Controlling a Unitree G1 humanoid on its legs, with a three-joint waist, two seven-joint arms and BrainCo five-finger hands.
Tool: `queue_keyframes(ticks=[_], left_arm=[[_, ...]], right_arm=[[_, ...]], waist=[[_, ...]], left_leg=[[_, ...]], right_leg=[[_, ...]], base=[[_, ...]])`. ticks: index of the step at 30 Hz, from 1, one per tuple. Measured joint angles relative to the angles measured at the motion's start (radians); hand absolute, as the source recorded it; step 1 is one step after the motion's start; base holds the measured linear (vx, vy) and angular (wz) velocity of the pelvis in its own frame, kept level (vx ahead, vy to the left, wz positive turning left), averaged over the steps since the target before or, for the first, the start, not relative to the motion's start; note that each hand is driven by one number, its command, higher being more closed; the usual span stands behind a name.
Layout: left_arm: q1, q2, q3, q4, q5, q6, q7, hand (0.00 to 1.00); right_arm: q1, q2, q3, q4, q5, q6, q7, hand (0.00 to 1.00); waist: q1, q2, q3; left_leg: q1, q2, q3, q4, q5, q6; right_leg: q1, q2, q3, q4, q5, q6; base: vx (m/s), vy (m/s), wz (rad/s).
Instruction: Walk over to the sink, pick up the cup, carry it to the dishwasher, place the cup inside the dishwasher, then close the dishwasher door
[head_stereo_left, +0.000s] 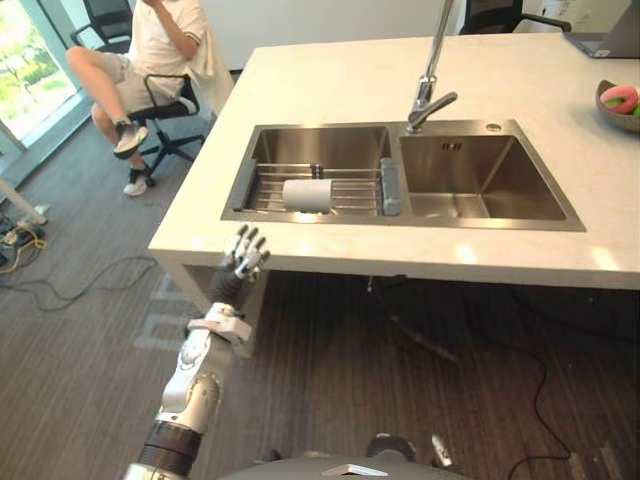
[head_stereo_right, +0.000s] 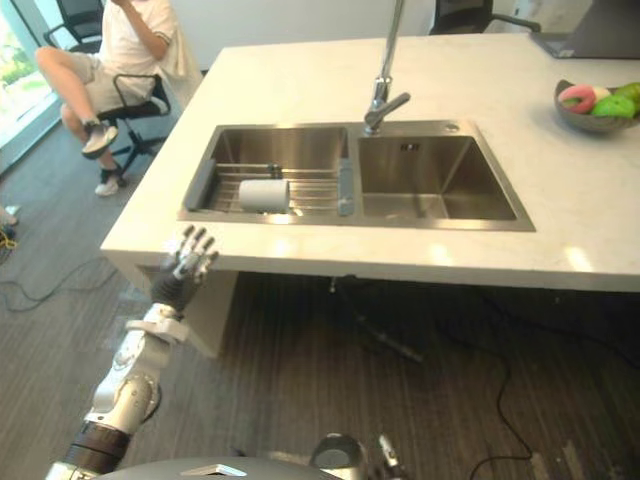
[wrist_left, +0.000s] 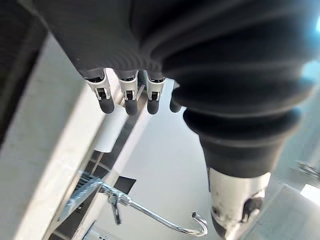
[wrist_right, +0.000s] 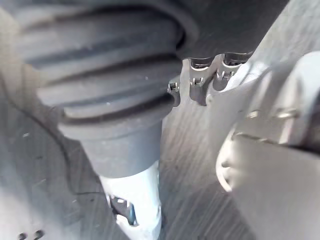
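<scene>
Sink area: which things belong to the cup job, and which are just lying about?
Job: cup, lying on the rack in the left basin of the sink; left hand, fingers straight, near the counter edge.
Lying about: faucet, fruit bowl, laptop, seated person.

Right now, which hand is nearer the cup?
Left. The left hand is raised at the counter edge, short of the cup in the left basin; the right hand hangs low over the floor.

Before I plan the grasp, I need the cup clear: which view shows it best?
The left eye view: the cup lies on its side on the rack in the left basin of the sink, unblocked. The right eye view shows the same. The left wrist view catches a white part, probably it.
</scene>
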Motion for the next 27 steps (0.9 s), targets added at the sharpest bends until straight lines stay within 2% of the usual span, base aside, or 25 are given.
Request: queue_keyframes(ticks=[1, 2, 3, 4, 5, 6, 7, 8, 9, 10, 11, 12, 13, 14, 15, 18, 19, 20, 21, 22, 23, 24, 25, 26, 27], left_arm=[[-0.002, -0.008, -0.019, -0.006, 0.001, 0.002, -0.008, 0.00], [0.000, -0.009, -0.021, -0.007, 0.001, 0.003, 0.000, 0.00], [0.002, -0.008, -0.022, -0.006, 0.001, 0.003, 0.013, 0.00], [0.003, -0.015, -0.019, 0.000, -0.001, 0.003, 0.035, 0.00], [0.001, -0.018, -0.001, 0.006, -0.012, -0.001, 0.049, 0.00], [-0.002, -0.017, 0.010, 0.010, -0.021, -0.002, 0.052, 0.00], [-0.014, -0.009, 0.026, 0.011, -0.021, -0.002, 0.054, 0.00], [-0.026, 0.002, 0.028, 0.010, -0.019, -0.002, 0.054, 0.00], [-0.038, 0.012, 0.032, 0.009, -0.014, -0.004, 0.057, 0.00], [-0.035, 0.014, 0.046, 0.004, -0.001, -0.009, 0.060, 0.00], [-0.033, 0.014, 0.061, -0.003, 0.022, -0.016, 0.067, 0.00], [-0.015, -0.006, 0.080, -0.064, 0.138, -0.059, 0.120, 0.00], [-0.007, -0.005, 0.084, -0.110, 0.185, -0.081, 0.137, 0.00], [-0.007, -0.004, 0.090, -0.204, 0.244, -0.120, 0.165, 0.00], [-0.017, -0.006, 0.092, -0.292, 0.270, -0.145, 0.171, 0.00], [-0.036, -0.012, 0.079, -0.407, 0.319, -0.198, 0.184, 0.00], [-0.026, -0.019, 0.066, -0.436, 0.338, -0.211, 0.203, 0.00], [-0.015, -0.033, 0.052, -0.454, 0.345, -0.220, 0.222, 0.00], [-0.010, -0.042, 0.042, -0.465, 0.358, -0.228, 0.237, 0.00], [0.004, -0.060, 0.026, -0.487, 0.382, -0.251, 0.263, 0.00], [0.014, -0.069, 0.018, -0.500, 0.405, -0.281, 0.290, 0.00], [0.014, -0.069, 0.019, -0.499, 0.419, -0.293, 0.300, 0.00], [0.011, -0.064, 0.023, -0.500, 0.434, -0.320, 0.315, 0.00], [0.001, -0.064, 0.027, -0.501, 0.444, -0.343, 0.321, 0.00], [0.001, -0.063, 0.035, -0.503, 0.451, -0.358, 0.323, 0.00]], right_arm=[[0.001, -0.004, -0.018, -0.001, -0.009, -0.020, -0.026, 0.00], [-0.001, -0.015, -0.034, -0.003, -0.010, -0.030, -0.048, 0.00], [-0.006, -0.018, -0.035, -0.003, -0.010, -0.033, -0.057, 0.00], [-0.010, -0.015, -0.039, 0.003, -0.010, -0.037, -0.058, 0.00], [-0.012, -0.004, -0.036, 0.003, -0.012, -0.033, -0.056, 0.00], [-0.011, 0.004, -0.036, 0.002, -0.015, -0.034, -0.056, 0.00], [-0.004, 0.016, -0.024, 0.001, -0.016, -0.035, -0.057, 0.00], [0.007, 0.022, -0.017, 0.001, -0.017, -0.036, -0.057, 0.00], [0.023, 0.030, -0.018, 0.002, -0.017, -0.034, -0.060, 0.00], [0.041, 0.035, -0.018, 0.004, -0.017, -0.028, -0.063, 0.00], [0.054, 0.036, -0.019, 0.006, -0.017, -0.017, -0.069, 0.00], [0.066, 0.024, -0.023, 0.010, -0.023, 0.005, -0.092, 0.00], [0.063, 0.021, -0.029, 0.016, -0.034, 0.013, -0.098, 0.00], [0.062, 0.015, -0.040, 0.043, -0.056, 0.028, -0.102, 0.00], [0.066, 0.013, -0.041, 0.068, -0.055, 0.047, -0.105, 0.00], [0.071, 0.026, -0.043, 0.090, -0.055, 0.078, -0.128, 0.00], [0.063, 0.031, -0.037, 0.103, -0.054, 0.093, -0.137, 0.00], [0.061, 0.028, -0.034, 0.117, -0.054, 0.099, -0.137, 0.00], [0.062, 0.022, -0.032, 0.118, -0.054, 0.099, -0.138, 0.00], [0.064, 0.003, -0.024, 0.114, -0.053, 0.098, -0.138, 0.00], [0.067, -0.014, -0.016, 0.115, -0.045, 0.097, -0.141, 0.00], [0.069, -0.018, -0.014, 0.116, -0.036, 0.095, -0.141, 0.00], [0.066, -0.019, -0.011, 0.109, -0.011, 0.093, -0.141, 0.00], [0.059, -0.026, -0.011, 0.083, -0.005, 0.092, -0.138, 0.00], [0.057, -0.032, -0.010, 0.077, -0.012, 0.093, -0.133, 0.00]], waist=[[0.006, -0.018, -0.002], [0.021, -0.031, 0.005], [0.021, -0.031, 0.005], [0.023, -0.003, 0.017], [0.028, 0.006, 0.017], [0.028, 0.007, 0.017], [0.024, -0.002, 0.015], [0.020, -0.013, 0.013], [0.019, -0.037, 0.014], [0.017, -0.060, 0.008], [0.015, -0.076, 0.001], [0.017, -0.033, 0.003], [0.022, -0.019, 0.009], [0.034, 0.007, 0.012], [0.030, 0.025, 0.006], [0.032, 0.028, 0.004], [0.040, 0.017, 0.008], [0.044, 0.008, 0.015], [0.048, 0.015, 0.020], [0.056, 0.037, 0.029], [0.060, 0.060, 0.031], [0.061, 0.050, 0.033], [0.062, 0.042, 0.031], [0.061, 0.039, 0.033], [0.062, 0.028, 0.030]], left_leg=[[-0.009, -0.018, 0.006, 0.024, -0.012, 0.004], [-0.003, -0.043, -0.017, 0.023, -0.027, 0.021], [0.003, -0.046, -0.031, 0.022, -0.030, 0.029], [0.018, -0.027, -0.060, 0.037, -0.035, 0.040], [0.019, 0.008, -0.074, 0.058, -0.055, 0.036], [0.021, 0.021, -0.083, 0.059, -0.061, 0.033], [0.021, 0.033, -0.103, 0.057, -0.066, 0.032], [0.015, 0.029, -0.122, 0.056, -0.067, 0.025], [0.016, 0.006, -0.142, 0.061, -0.075, 0.013], [0.025, -0.021, -0.160, 0.062, -0.091, 0.013], [0.032, -0.033, -0.172, 0.064, -0.103, 0.002], [0.036, -0.007, -0.167, 0.083, -0.128, -0.021], [0.035, 0.007, -0.165, 0.095, -0.139, -0.027], [0.027, 0.033, -0.161, 0.114, -0.149, -0.036], [0.029, 0.052, -0.134, 0.136, -0.159, -0.046], [0.038, 0.085, -0.083, 0.224, -0.201, -0.060], [-0.001, 0.091, -0.065, 0.353, -0.217, -0.062], [-0.076, 0.107, -0.064, 0.549, -0.217, -0.067], [-0.115, 0.126, -0.066, 0.657, -0.213, -0.075], [-0.181, 0.179, -0.072, 0.830, -0.179, -0.097], [-0.221, 0.213, -0.072, 0.943, -0.114, -0.089], [-0.228, 0.215, -0.075, 0.977, -0.079, -0.083], [-0.231, 0.206, -0.068, 0.993, -0.102, -0.051], [-0.233, 0.182, -0.070, 0.911, -0.212, -0.039], [-0.227, 0.146, -0.089, 0.794, -0.267, -0.036]], right_leg=[[0.001, -0.042, -0.019, 0.061, -0.006, 0.013], [-0.026, -0.088, -0.007, 0.161, -0.008, 0.005], [-0.054, -0.104, 0.000, 0.228, 0.009, -0.019], [-0.104, -0.088, 0.032, 0.304, -0.022, -0.044], [-0.125, -0.022, 0.052, 0.254, -0.061, -0.050], [-0.133, 0.011, 0.059, 0.205, -0.057, -0.053], [-0.142, 0.068, 0.075, 0.071, -0.009, -0.060], [-0.136, 0.092, 0.079, -0.041, 0.047, -0.058], [-0.146, 0.095, 0.096, -0.093, 0.121, -0.064], [-0.148, 0.077, 0.106, -0.077, 0.137, -0.087], [-0.148, 0.065, 0.121, -0.062, 0.186, -0.120], [-0.139, 0.075, 0.093, -0.034, 0.145, -0.107], [-0.134, 0.086, 0.086, -0.035, 0.137, -0.108], [-0.122, 0.103, 0.068, -0.039, 0.122, -0.112], [-0.098, 0.113, 0.039, -0.036, 0.103, -0.117], [-0.052, 0.125, 0.008, -0.008, 0.036, -0.111], [-0.029, 0.119, 0.009, -0.008, 0.019, -0.116], [0.000, 0.122, 0.013, -0.016, 0.010, -0.116], [0.015, 0.129, 0.016, -0.021, 0.007, -0.116], [0.040, 0.165, 0.029, -0.031, 0.000, -0.123], [0.071, 0.190, 0.056, -0.051, -0.003, -0.127], [0.088, 0.189, 0.071, -0.066, -0.002, -0.129], [0.102, 0.180, 0.102, -0.089, 0.000, -0.130], [0.103, 0.170, 0.141, -0.106, 0.006, -0.130], [0.089, 0.156, 0.184, -0.114, 0.017, -0.127]], base=[[0.12, 0.087, 0.69], [0.10, 0.095, 0.62], [0.08, 0.088, 0.48], [0.14, 0.067, 0.48], [0.16, 0.046, 0.44], [0.13, 0.007, 0.46], [0.11, -0.022, 0.56], [0.15, -0.063, 0.80], [0.15, -0.098, 0.77], [0.19, -0.160, 0.67], [0.22, -0.181, 0.57], [0.24, -0.171, 0.35], [0.25, -0.130, 0.28], [0.26, -0.104, 0.34], [0.32, -0.094, 0.48], [0.24, -0.057, 0.42], [0.11, -0.105, 0.05], [0.09, -0.100, -0.04], [0.11, -0.073, -0.26], [0.16, -0.003, -0.59], [0.18, 0.013, -0.68], [0.21, 0.032, -0.75], [0.21, 0.046, -0.70], [0.23, 0.074, -0.83], [0.17, 0.087, -0.72]])
